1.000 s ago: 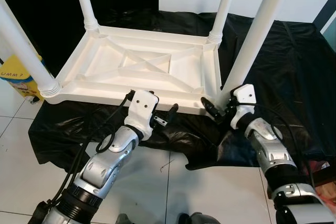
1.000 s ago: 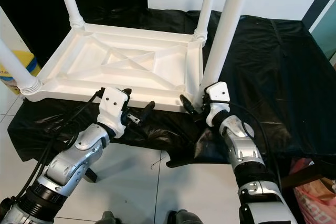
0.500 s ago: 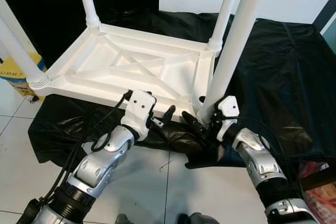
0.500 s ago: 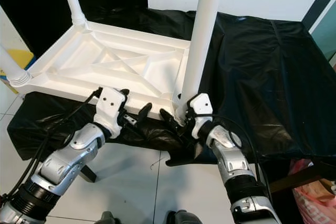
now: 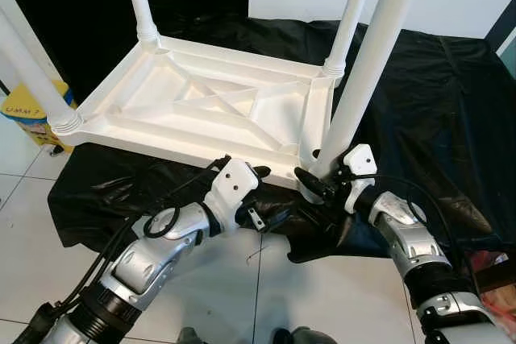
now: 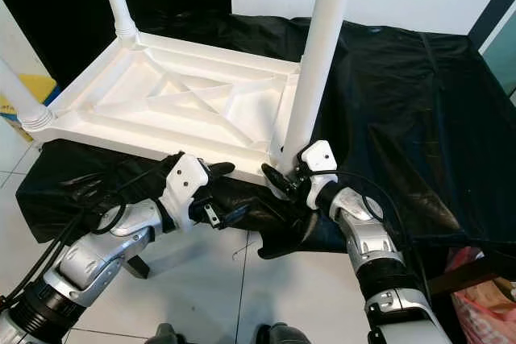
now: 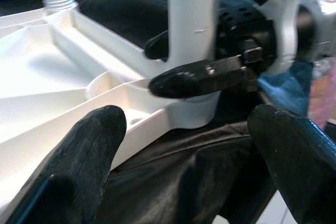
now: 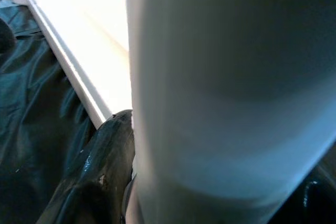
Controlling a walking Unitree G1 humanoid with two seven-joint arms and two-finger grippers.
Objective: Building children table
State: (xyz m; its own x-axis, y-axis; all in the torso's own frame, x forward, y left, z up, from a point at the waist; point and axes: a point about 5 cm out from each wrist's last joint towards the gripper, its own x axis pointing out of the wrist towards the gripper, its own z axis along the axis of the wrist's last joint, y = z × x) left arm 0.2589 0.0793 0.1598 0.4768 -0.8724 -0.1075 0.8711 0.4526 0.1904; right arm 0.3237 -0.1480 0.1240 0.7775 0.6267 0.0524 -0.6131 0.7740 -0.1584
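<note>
White tabletop lies upside down on black sheet; 3 legs stand seated. Right hand grips leg 4 at the near-right corner socket, left hand open just beside. Seating looks unfinished.

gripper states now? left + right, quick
Left gripper: open, holding nothing, fingers spread beside the tabletop's near edge.
Right gripper: shut on the near right table leg, low at its base.
</note>
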